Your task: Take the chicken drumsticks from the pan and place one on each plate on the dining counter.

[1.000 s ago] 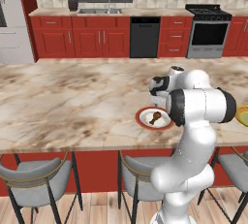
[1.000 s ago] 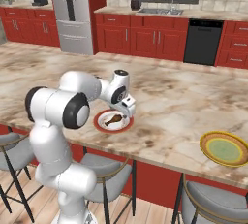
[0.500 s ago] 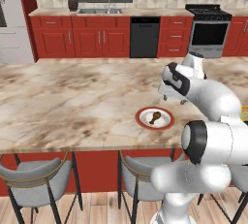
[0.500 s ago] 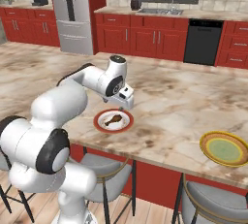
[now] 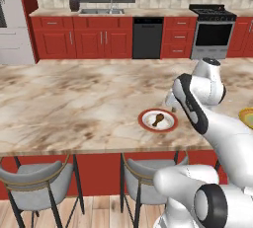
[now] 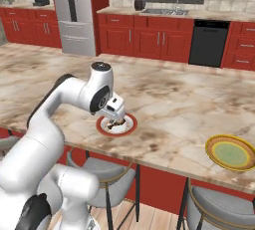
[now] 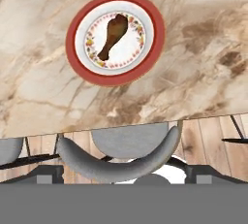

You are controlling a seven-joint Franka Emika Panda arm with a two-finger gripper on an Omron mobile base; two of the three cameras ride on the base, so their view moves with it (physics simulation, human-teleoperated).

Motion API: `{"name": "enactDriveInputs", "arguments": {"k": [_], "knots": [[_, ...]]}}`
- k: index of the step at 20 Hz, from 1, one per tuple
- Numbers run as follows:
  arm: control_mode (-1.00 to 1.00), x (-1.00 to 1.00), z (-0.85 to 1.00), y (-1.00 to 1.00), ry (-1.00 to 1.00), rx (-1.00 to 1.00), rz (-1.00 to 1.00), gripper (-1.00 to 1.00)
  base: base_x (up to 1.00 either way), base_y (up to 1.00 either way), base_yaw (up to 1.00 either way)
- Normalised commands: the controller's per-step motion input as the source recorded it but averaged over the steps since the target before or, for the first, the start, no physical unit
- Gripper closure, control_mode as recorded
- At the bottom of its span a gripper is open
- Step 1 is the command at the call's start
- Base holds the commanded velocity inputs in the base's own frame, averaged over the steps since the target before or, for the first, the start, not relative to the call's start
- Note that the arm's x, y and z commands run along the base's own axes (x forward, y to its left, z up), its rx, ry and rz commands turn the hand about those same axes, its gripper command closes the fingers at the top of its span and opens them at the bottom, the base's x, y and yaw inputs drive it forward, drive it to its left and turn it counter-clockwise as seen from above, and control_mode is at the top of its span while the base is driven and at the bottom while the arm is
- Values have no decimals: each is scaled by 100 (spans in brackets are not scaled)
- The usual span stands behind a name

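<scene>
One chicken drumstick (image 7: pixel 112 36) lies on the white plate with the red rim (image 7: pixel 115 75), which sits on the dining counter (image 5: pixel 74 103) near its front edge. The same plate (image 5: pixel 158 127) and drumstick (image 5: pixel 158 119) show in the left base view, and the plate (image 6: pixel 130 124) shows again in the right base view. My gripper (image 6: pixel 115 114) hangs open and empty just above that plate, also seen as gripper (image 5: pixel 169 104) and gripper (image 7: pixel 124 175). The yellow plate (image 6: pixel 231 153) lies bare to the right. The pan and the other drumstick are out of view.
Grey-cushioned stools (image 5: pixel 37 182) (image 6: pixel 107 174) stand under the counter's front edge. Red cabinets, a sink (image 5: pixel 101 11), a black dishwasher (image 5: pixel 147 37) and a stove (image 5: pixel 212 29) line the far wall. My own arm (image 5: pixel 197 98) crowds the space right of the red-rimmed plate.
The arm has swung its elbow round toward the near side while the hand stays over the red-rimmed plate. The drumstick has not moved on the plate.
</scene>
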Motion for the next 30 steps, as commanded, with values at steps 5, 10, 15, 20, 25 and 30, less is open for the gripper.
{"name": "enactDriveInputs", "arguments": {"k": [5, 10, 15, 20, 25, 30], "knots": [[-100, -100, -29, 11, 8, 0, -2, -100, 0, 0, 0], [-100, -60, -38, 4, 0, 0, 0, -100, 0, 0, 0], [-100, -10, -32, 8, 1, 0, 0, -100, 0, 0, 0], [100, -12, -11, 1, 0, 0, 0, -100, -36, -1, -1], [100, 0, 0, 0, 0, 0, 0, -100, -70, -31, -6], [100, 0, 0, 0, 0, 0, 0, -100, -22, -86, -8]]}}
